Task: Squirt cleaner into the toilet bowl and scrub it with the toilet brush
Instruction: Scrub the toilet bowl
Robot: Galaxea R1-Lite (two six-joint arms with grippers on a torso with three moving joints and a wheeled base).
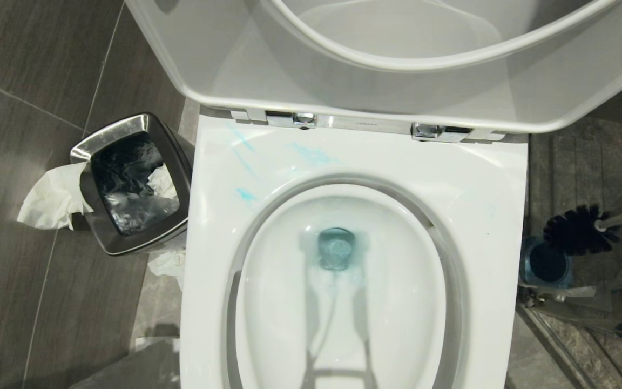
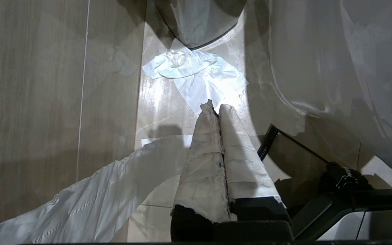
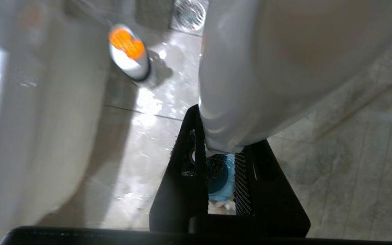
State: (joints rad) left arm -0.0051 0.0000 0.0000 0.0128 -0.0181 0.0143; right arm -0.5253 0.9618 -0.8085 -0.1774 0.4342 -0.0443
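Beside the toilet bowl (image 1: 484, 178), on its right, the toilet brush (image 1: 581, 229) hung with its black head just above the blue holder (image 1: 546, 265). The right gripper (image 3: 221, 166) had its fingers clamped on the brush's grey handle. Streaks of cleaner (image 1: 313, 155) marked the rim. The left gripper (image 2: 216, 112) hung near the floor, fingers pressed together, empty.

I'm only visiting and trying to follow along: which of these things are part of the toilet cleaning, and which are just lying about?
Part of the job:
- toilet bowl, lid up
- cleaner, blue streaks on the rim
- toilet brush, held by the right gripper over its blue holder

Just lying about:
- waste bin
- tissue hanging over its edge
- left gripper, shut, parked near the floor
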